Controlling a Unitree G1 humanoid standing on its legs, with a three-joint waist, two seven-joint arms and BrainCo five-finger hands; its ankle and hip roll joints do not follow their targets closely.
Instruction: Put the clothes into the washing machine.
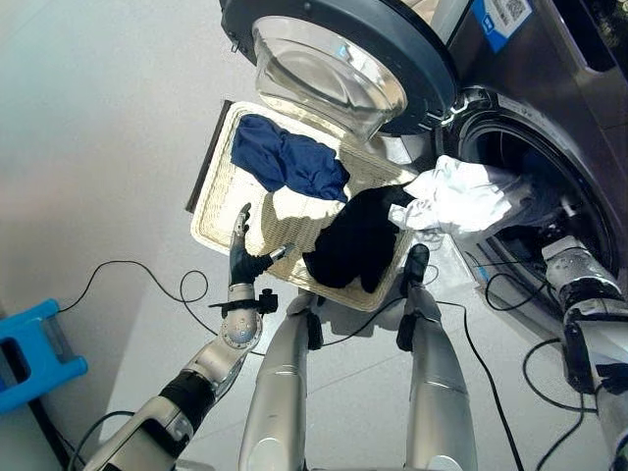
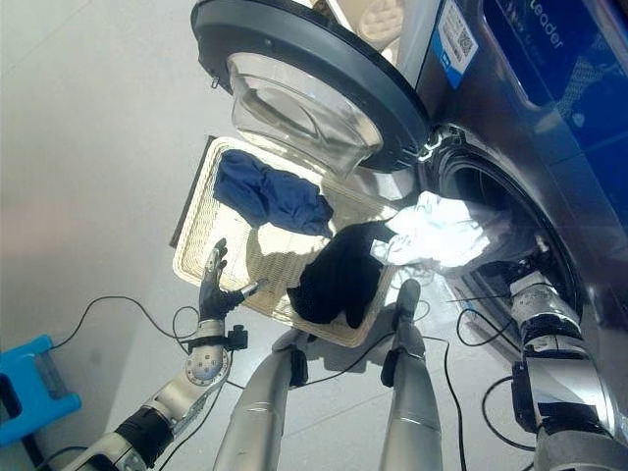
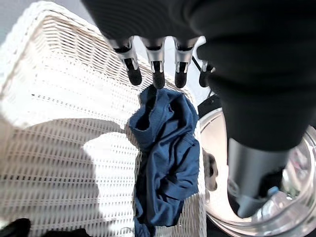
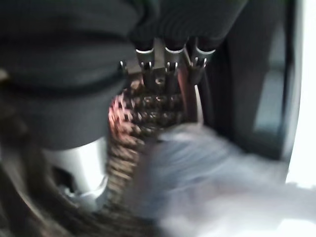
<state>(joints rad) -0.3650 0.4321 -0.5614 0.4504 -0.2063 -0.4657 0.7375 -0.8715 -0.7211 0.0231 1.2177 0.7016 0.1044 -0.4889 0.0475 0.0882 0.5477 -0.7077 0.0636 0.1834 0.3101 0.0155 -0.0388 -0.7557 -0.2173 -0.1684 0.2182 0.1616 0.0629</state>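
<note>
Above wicker basket (image 1: 221,211), left hand (image 1: 242,257) hovers, fingers straight, holding nothing.

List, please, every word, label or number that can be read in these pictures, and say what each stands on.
Blue and white sticker on the dark grey front-loading washing machine: a square code and small print, too small to read.
White lettering on the machine's blue panel: "Leader".
White wicker basket: no print seen.

Silver-grey arms, dark ribbed wrist covers, left robot hand (image 1: 241,257) with silver dark-tipped fingers
</note>
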